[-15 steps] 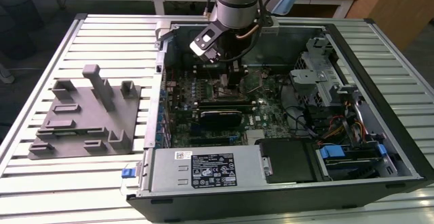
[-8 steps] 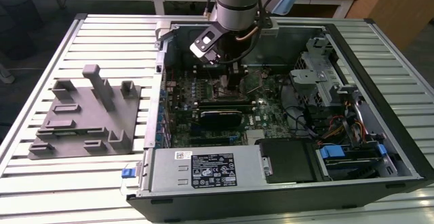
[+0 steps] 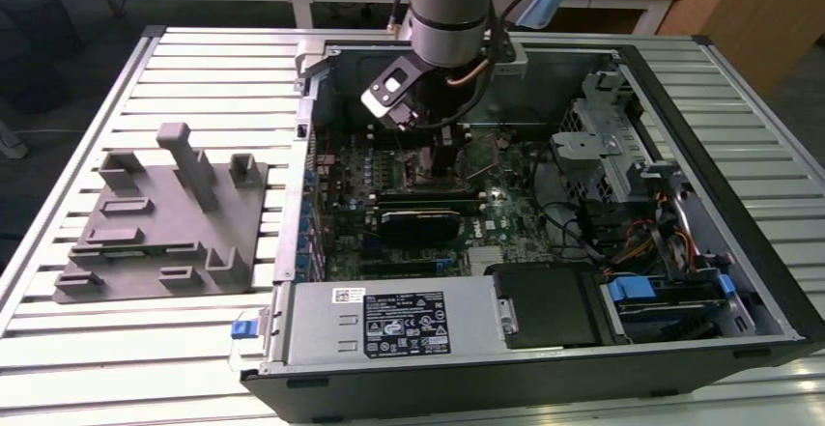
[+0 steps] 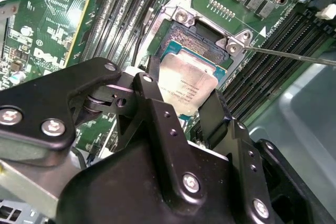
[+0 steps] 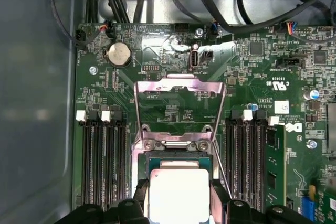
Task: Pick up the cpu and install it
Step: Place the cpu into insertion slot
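I have the tool [image 4: 181, 92] clamped on the cpu [image 4: 186, 77], a finger on each of two opposite edges. It sits directly over the open socket [image 4: 195, 40] inside the computer case [image 3: 516, 387]. It is possibly touching the socket, but I can't tell.

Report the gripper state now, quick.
Gripper: shut on the cpu, holding it just over the open motherboard socket.
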Tool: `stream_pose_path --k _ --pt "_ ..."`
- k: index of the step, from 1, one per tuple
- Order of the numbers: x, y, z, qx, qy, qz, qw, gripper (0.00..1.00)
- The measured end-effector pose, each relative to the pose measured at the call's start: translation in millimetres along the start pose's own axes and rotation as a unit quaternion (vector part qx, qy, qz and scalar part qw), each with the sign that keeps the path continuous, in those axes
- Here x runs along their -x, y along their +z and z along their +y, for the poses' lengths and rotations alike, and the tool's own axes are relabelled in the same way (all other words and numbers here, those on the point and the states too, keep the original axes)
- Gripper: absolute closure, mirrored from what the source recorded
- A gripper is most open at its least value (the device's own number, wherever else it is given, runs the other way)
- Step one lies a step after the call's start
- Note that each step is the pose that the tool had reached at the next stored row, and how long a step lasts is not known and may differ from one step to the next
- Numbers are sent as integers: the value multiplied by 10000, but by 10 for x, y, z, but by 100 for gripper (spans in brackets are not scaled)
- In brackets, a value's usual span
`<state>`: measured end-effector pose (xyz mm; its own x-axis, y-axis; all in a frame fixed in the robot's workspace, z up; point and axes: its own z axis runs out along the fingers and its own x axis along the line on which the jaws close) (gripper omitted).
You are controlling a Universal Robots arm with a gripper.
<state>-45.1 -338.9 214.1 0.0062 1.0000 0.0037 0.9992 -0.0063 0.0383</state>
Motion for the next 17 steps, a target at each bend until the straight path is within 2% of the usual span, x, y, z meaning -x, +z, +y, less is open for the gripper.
stream_pose_path --k 17 --pt "1 139 -22 3 -52 4 10000 46"
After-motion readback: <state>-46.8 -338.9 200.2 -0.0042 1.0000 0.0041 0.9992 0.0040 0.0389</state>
